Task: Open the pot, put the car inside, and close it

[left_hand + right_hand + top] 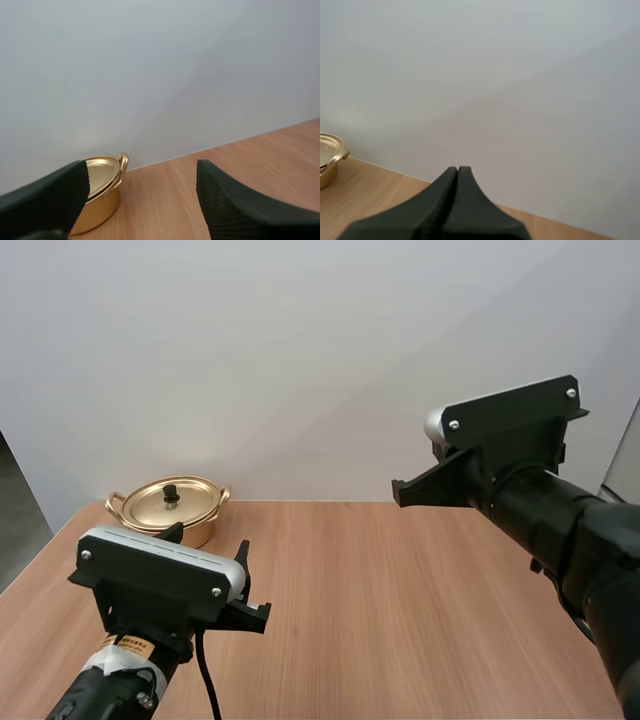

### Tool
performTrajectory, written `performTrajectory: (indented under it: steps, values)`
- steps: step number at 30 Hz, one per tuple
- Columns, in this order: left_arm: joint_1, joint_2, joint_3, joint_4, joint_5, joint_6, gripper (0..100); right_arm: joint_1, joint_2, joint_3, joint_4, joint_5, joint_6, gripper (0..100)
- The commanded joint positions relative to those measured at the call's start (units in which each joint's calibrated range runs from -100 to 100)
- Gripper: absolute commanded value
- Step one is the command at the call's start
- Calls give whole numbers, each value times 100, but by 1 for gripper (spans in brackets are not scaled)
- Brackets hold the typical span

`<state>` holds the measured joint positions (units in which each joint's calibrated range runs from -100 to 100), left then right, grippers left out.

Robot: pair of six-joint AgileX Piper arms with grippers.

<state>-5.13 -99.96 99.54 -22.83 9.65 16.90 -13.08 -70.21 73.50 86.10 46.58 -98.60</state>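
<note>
The pot (170, 512) stood at the tabletop's (400, 580) far left corner, close to the back edge, with its lid (150, 502) on. The left pincer (141, 170), fingers apart, hovered near it. Closing appeared to be the step just done, and the next move called for a retreat from the pot (171, 488). The right pincer (457, 172), fingers together, hung above open tabletop.

High view over table (400, 570), wrist views low, sharing pot (102, 206)
</note>
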Motion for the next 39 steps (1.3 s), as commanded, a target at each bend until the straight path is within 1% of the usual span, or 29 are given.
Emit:
performTrajectory:
  steps: [1,3,5,7,10,13,15,18,21,24,27,29,33,39]
  values:
    - [-17,-4,46,-18,-250,-443,100,1,-320,173,5,-183,2,0]
    - [28,-4,46,-19,-114,-728,100,1,-320,279,-32,-526,64,0]
    - [93,-4,46,-19,74,-750,100,1,-320,341,-156,-761,227,0]
    - [172,-4,46,-19,480,-750,100,1,-320,379,-618,-730,423,0]
    - [312,-4,46,-5,801,-827,100,1,-320,379,-1269,-698,1099,0]
    - [477,-4,46,182,824,-1209,100,1,-320,379,-1897,-698,1551,0]
    - [591,-4,46,362,930,-1531,100,8,-288,379,-2450,-698,1888,0]
    - [692,-4,46,546,1504,-1846,100,54,-198,379,-3200,-749,2520,0]
    - [774,-4,46,546,1706,-1937,100,54,-156,379,-3684,-749,3322,0]
    - [813,-4,46,546,1793,-2018,100,54,-91,379,-4187,-729,4122,0]
    - [868,-4,46,556,2039,-2063,100,54,-7,391,-4635,-699,4614,0]
    - [875,-4,46,557,2073,-2063,100,54,25,391,-4717,-715,4632,0]
    - [893,-4,46,557,1731,-2063,100,54,48,391,-4786,-1075,4609,0]
    - [792,-4,46,557,1642,-2063,100,54,48,391,-5128,-1170,4609,0]
